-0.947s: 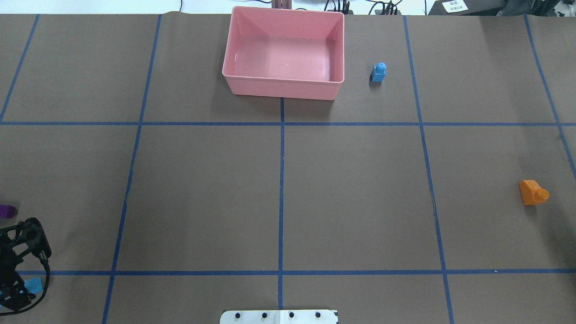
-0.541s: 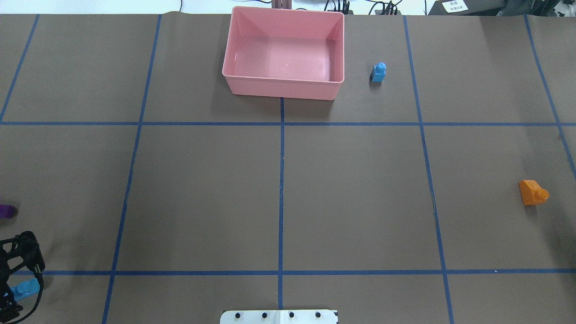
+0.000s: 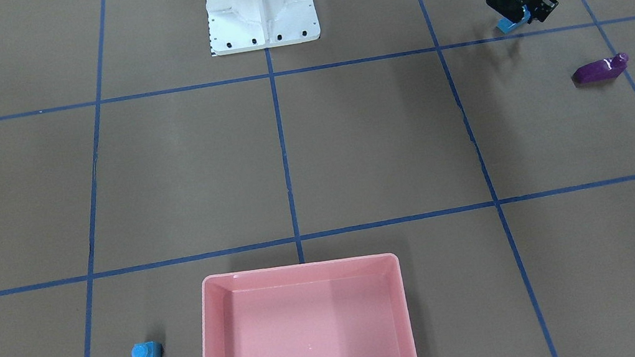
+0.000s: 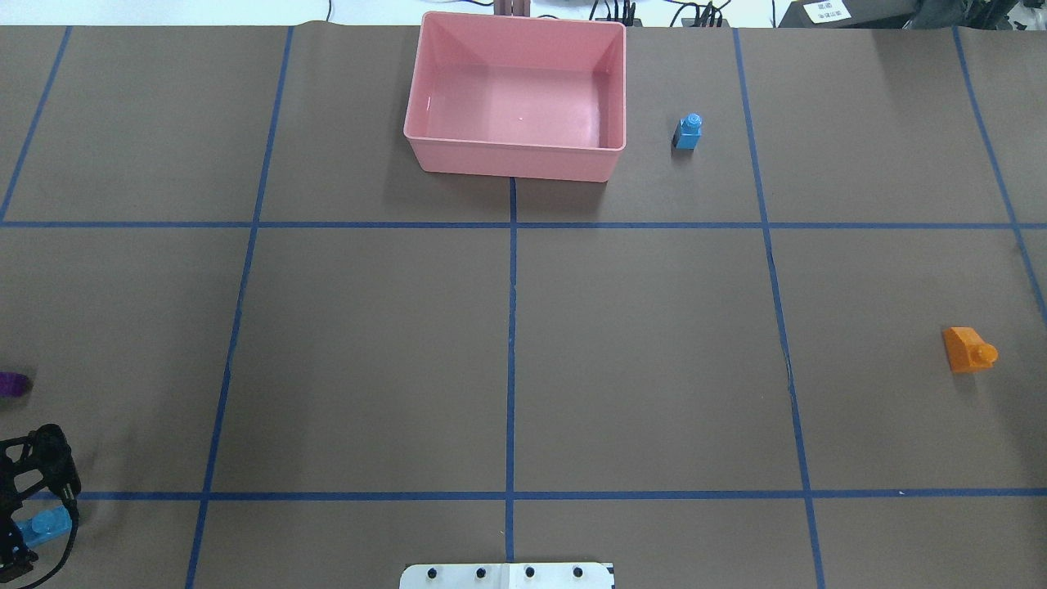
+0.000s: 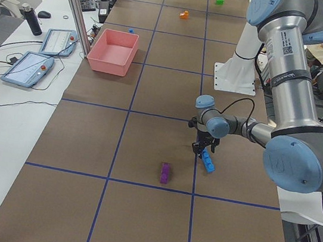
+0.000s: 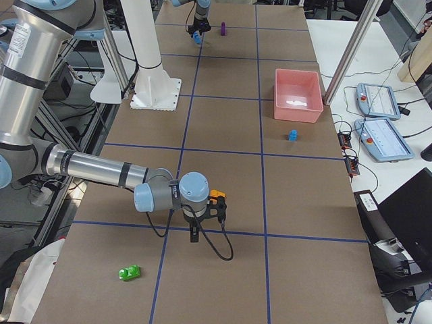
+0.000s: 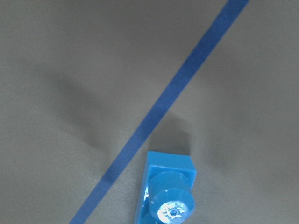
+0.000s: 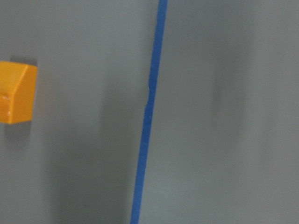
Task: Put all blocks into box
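Note:
My left gripper (image 4: 29, 511) is low over the table at the near left, with its jaws apart on either side of the long blue brick (image 4: 42, 522); it also shows in the front view (image 3: 520, 16). The purple brick (image 4: 12, 383) lies just beyond. The tiny blue brick (image 4: 689, 131) stands right of the pink box (image 4: 511, 162). The orange brick (image 4: 969, 350) is at the far right. My right gripper (image 6: 202, 223) hangs near it, and it is open. The green brick (image 6: 128, 273) lies further out.
The white robot base (image 3: 260, 4) stands at the near middle edge. Blue tape lines (image 4: 511, 327) divide the brown table. Tablets and cables (image 5: 30, 66) lie on the white bench beyond the box.
My left gripper has dropped lower and toward the near edge, so that it now straddles the long blue brick. My right gripper has moved sideways. Nothing else has moved.

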Controlling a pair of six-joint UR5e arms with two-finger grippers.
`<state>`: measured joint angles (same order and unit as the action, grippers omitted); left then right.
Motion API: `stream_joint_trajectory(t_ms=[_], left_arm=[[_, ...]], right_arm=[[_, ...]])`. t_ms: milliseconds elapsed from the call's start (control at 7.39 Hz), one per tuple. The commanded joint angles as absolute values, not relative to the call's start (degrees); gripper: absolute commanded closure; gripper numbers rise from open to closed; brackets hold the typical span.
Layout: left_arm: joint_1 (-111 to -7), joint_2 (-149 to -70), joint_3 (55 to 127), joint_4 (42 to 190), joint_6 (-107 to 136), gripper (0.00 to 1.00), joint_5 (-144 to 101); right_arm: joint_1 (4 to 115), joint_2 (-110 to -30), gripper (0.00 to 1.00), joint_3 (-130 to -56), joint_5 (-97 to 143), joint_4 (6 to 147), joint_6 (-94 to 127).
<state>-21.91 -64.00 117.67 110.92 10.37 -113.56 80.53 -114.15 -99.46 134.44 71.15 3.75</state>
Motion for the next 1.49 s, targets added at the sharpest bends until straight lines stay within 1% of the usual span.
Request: stream_joint_trajectory(t_ms=[0,135,271,406,541,676,812,947,1353], left_arm=[[-21.80,-64.16,117.16,110.92,10.37,0.39,-113.47],[-21.80,-64.25,117.07,110.92,10.37,0.43,-113.47],[-21.88,-64.16,117.16,111.00,10.37,0.68,-113.38],[-22.32,-64.33,118.03,111.09,10.37,1.00,-113.47],[-23.46,-65.03,121.52,110.57,10.46,1.00,-113.55],[-29.47,-67.48,121.90,110.48,10.46,1.00,-113.90],[-34.93,-71.68,121.64,109.35,10.46,1.00,-114.25],[-37.33,-76.50,121.90,105.68,10.46,1.00,-114.34],[-46.38,-105.38,121.64,78.13,10.55,1.00,-114.35]], right_arm=[[82.78,-118.02,0.00,-97.31,134.30,71.37,-3.22],[84.53,-119.43,0.00,-96.42,134.21,71.45,-6.47],[85.16,-121.62,0.00,-96.24,133.77,71.46,-8.77],[87.69,-123.03,0.00,-94.50,133.68,71.46,-14.10],[89.54,-123.22,0.00,-91.61,133.59,71.46,-18.15],[90.60,-123.22,0.00,-88.97,132.64,71.19,-21.33],[90.79,-123.40,0.00,-87.81,132.19,71.10,-22.49],[90.79,-123.49,0.00,-86.67,132.19,70.67,-22.67],[90.79,-123.31,0.00,-82.36,132.54,70.66,-25.75]])
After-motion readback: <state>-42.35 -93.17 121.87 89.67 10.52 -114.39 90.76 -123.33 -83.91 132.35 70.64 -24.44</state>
